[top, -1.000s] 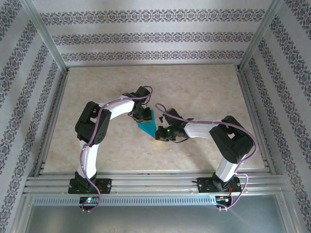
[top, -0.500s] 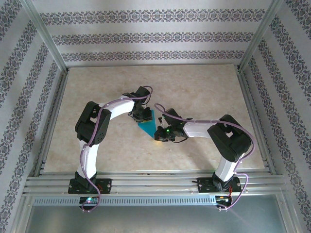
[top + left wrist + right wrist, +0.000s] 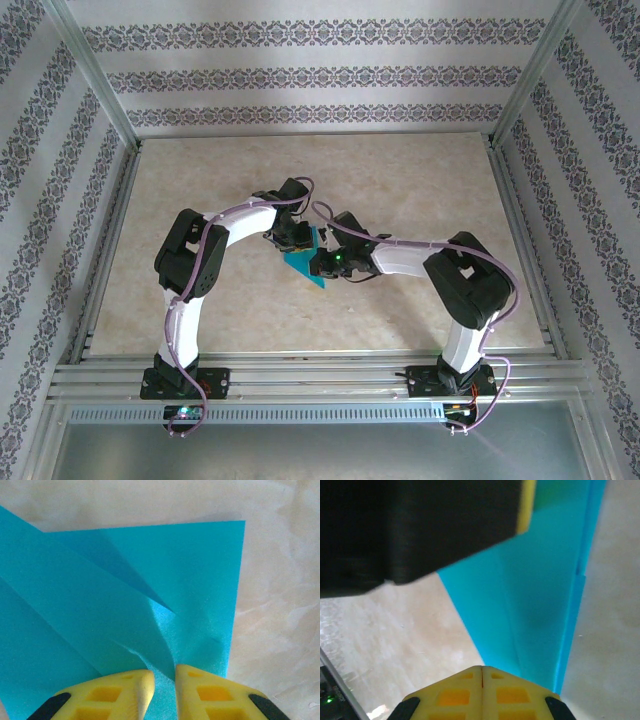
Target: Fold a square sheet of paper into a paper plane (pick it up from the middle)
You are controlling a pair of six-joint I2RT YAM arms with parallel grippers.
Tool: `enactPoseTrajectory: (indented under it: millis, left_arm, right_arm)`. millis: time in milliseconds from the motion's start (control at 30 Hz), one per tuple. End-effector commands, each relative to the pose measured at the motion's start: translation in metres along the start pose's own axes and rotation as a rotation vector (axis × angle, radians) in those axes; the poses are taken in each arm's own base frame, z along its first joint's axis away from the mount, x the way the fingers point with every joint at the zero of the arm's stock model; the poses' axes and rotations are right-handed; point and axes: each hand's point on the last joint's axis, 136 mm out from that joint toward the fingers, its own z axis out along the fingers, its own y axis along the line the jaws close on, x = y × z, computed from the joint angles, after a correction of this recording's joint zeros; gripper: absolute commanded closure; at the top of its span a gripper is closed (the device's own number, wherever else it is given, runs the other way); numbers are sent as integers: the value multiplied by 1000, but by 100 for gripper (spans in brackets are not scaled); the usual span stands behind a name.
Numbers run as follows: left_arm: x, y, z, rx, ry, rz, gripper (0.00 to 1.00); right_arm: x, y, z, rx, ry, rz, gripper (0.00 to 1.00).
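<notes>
Left wrist: unmarked teal paper [image 3: 150,595] between yellow fingers [image 3: 125,692].

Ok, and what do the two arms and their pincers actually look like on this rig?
Both arms have white link shells with bulky black joint housings, and a purple cable runs along each. The left pincer and right pincer have yellow fingers with cut-out pockets and black patches at the outer edges. A green light glows at the right arm's wrist. Black bases bolt onto an aluminium rail.

Bright, even light; wrist views softly blurred.
</notes>
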Motion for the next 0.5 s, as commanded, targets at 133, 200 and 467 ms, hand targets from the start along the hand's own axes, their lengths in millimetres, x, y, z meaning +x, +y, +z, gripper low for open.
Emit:
enactPoseTrajectory:
  millis: [133,200,467]
  left_arm:
    - [68,110,48,-399,221,-76,75]
    - [68,111,49,-404,221,-79,75]
    - [68,112,50,-407,223,-81,75]
  right_arm:
    - [22,-23,4,43,69,78,95]
    - [31,-26,1,48,88,92,95]
    - [55,-35,-11,61,130,130,95]
